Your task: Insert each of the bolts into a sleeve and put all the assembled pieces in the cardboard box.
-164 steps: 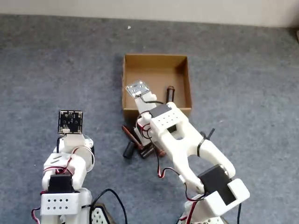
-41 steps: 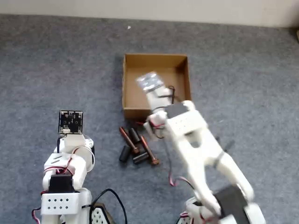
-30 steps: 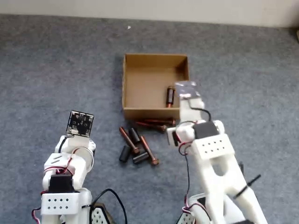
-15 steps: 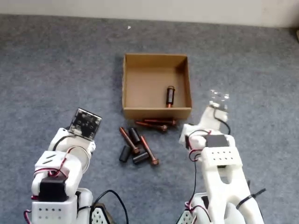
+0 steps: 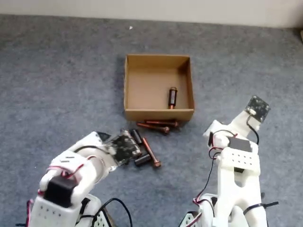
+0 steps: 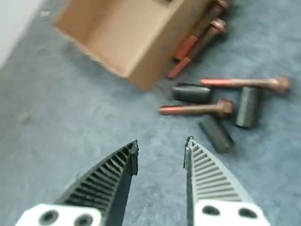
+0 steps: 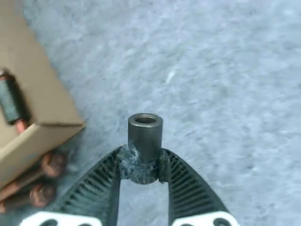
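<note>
The right gripper [image 7: 141, 165] was clamped on a dark sleeve [image 7: 145, 132], held upright with its open bore showing and its lower end hidden between the fingers. The left gripper [image 6: 161, 149] had its jaws apart and empty, just short of a loose bolt [image 6: 195, 109] and loose sleeves [image 6: 215, 133]. Beyond them sat the cardboard box [image 6: 141, 66], with one assembled piece [image 5: 173, 97] inside. The step looked like fetching a bolt for the held sleeve, which would call for gripping its shank and then lining it up with the bore. Two bolts [image 6: 200, 35] by the box wall ran off the picture's edge.
</note>
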Robot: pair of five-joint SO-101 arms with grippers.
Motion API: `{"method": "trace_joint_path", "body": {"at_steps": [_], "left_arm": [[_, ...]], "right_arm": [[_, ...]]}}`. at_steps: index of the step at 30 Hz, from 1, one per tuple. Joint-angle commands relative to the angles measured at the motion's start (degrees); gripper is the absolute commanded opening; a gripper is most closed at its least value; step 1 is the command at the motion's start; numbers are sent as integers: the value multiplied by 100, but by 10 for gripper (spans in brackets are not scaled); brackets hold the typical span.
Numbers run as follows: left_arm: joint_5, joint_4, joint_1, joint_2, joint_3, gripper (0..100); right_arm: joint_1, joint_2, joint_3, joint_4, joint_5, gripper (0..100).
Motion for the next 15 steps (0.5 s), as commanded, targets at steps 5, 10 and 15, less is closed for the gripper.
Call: {"method": "trace_joint_path", "body": {"at_steps": [5, 10, 15], "left_arm": [[-607, -18, 1182, 2079, -1033, 184], [-844, -97, 1877, 3301, -1587, 185], [-967, -774, 2176, 4611, -1815, 185]], "right_arm": [[321, -154, -110, -189, -62, 4], [497, -154, -110, -189, -44, 4], [629, -154, -110, -189, -35, 4]]}}
